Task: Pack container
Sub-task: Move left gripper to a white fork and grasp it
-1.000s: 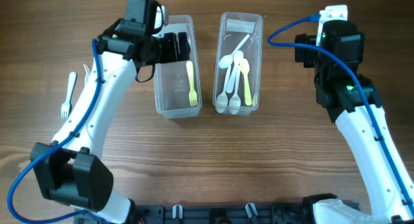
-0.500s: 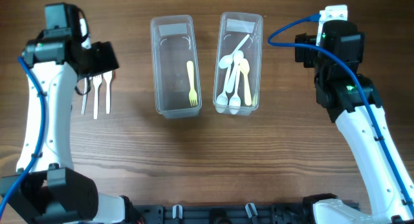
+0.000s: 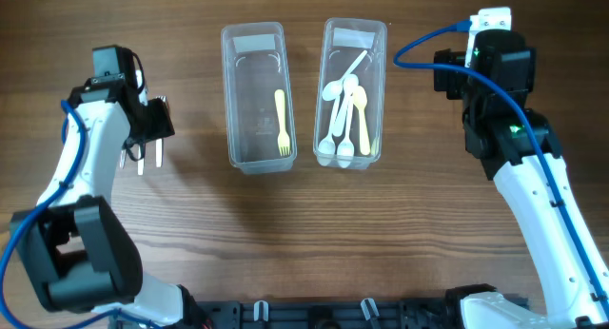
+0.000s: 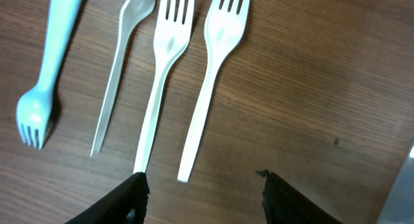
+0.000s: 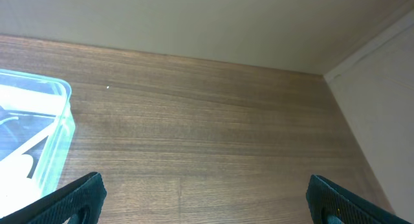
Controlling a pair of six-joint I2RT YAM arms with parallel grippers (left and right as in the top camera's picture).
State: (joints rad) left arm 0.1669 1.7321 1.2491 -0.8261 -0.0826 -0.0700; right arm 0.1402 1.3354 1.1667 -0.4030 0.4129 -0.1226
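Note:
Two clear containers stand at the back middle. The left container [image 3: 232,101] holds one yellow fork [image 3: 281,122]. The right container [image 3: 379,91] holds several white and yellow spoons [image 3: 343,110]. My left gripper [image 3: 150,122] [image 4: 204,198] is open and empty, hovering just above loose cutlery on the table at the far left. The left wrist view shows two white forks [image 4: 210,81] [image 4: 162,75], a grey-white utensil [image 4: 119,62] and a light blue fork [image 4: 48,62]. My right gripper [image 3: 452,72] [image 5: 210,204] is open and empty, to the right of the right container [image 5: 39,120].
The wooden table's far edge and a pale wall [image 5: 194,23] show in the right wrist view. The tips of the loose forks [image 3: 143,160] stick out below my left gripper in the overhead view.
My left arm has swung from over the left container out to the left and come down over the loose forks. The right arm has not moved.

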